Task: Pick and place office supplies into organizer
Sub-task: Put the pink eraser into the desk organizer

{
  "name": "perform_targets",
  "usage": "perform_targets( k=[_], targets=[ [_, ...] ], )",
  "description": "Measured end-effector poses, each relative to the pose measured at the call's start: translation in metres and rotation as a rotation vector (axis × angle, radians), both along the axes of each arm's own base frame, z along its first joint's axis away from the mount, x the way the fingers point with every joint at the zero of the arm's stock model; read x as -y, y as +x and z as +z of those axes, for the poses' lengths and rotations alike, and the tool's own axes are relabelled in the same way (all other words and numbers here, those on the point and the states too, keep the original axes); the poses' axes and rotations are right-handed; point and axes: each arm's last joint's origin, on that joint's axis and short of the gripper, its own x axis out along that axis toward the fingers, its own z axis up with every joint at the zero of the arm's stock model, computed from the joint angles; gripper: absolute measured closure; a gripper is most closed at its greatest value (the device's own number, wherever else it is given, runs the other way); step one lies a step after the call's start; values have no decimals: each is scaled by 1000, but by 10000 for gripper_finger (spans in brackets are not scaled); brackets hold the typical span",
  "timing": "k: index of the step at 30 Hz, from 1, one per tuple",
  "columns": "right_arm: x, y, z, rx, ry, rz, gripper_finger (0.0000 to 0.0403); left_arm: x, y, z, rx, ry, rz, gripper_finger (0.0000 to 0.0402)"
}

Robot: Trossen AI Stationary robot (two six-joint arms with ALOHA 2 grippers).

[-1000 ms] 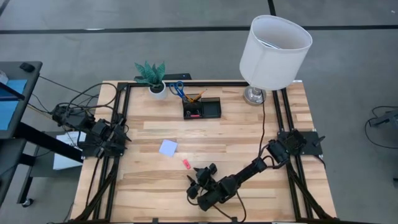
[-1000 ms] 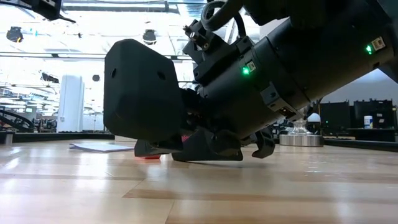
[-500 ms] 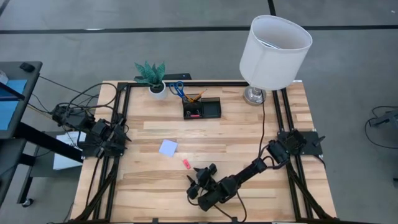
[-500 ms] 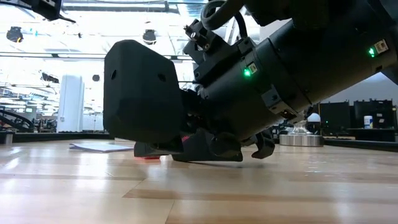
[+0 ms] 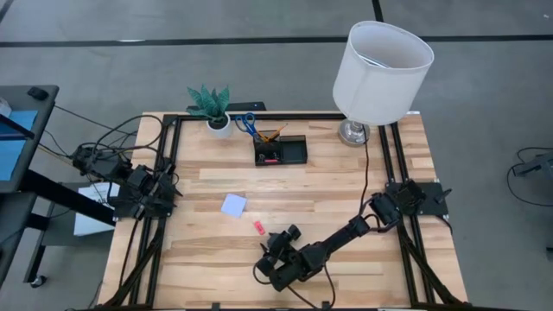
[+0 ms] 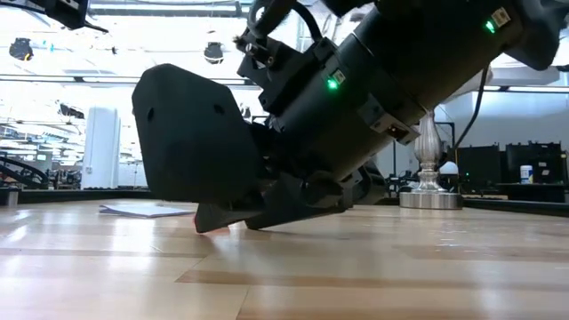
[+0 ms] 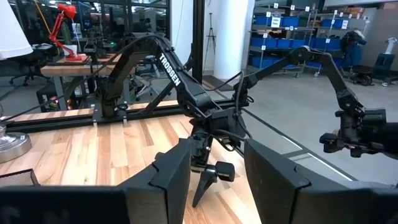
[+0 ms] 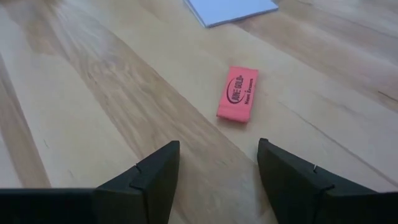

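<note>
- High view: the right pincer [image 5: 262, 269] sits low over the tabletop [image 5: 346, 186] near its front edge, about midway along. The pink eraser [image 5: 258, 227] lies just beyond it, toward the middle, with the lavender note pad [image 5: 233, 205] a little farther on. The black organizer [image 5: 280, 151] stands near the back edge, well apart from both. The left pincer [image 5: 173, 192] waits at the left edge; I cannot tell how far its fingers are parted.
- Low view: the right arm's dark wrist [image 6: 200, 142] fills the picture, tilted down, its fingers close to the wood; a sliver of pink [image 6: 216, 228] shows beneath.
- Left wrist view: the right arm [image 7: 180, 78] is seen across the tabletop, with the lamp's base and the organizer's edge at the left; no supply shows.
- Right wrist view: the right pincer's fingers [image 8: 152, 177] stand wide apart and hold nothing. The eraser [image 8: 237, 94] lies flat ahead, slightly off the gap's midline, not yet between them.
- Doing it well, I judge: move forward, centre the gap on the eraser, span its narrow width, drop until the tips nearly brush the wood, then close gently.
</note>
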Motion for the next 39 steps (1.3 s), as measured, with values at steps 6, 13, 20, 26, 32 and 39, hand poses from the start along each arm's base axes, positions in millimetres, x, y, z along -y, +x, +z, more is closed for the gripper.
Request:
perform_targets(
  k=[6,13,20,26,32,39],
  targets=[
    [4,2,0,4,22,-19,197,0,0,0,0,0,0,260],
    [-4,-2,1,70,52,-66,203,0,0,0,-1,-1,0,260],
    [-7,-3,-1,66,-32,-28,212,0,0,0,-1,-2,0,260],
    [-2,0,-1,35,-80,-2,221,0,0,0,-1,-2,0,260],
    [4,3,0,16,-104,2,222,0,0,0,-1,-3,0,260],
    [11,7,0,7,-124,-3,221,0,0,0,-2,-3,0,260]
  ],
)
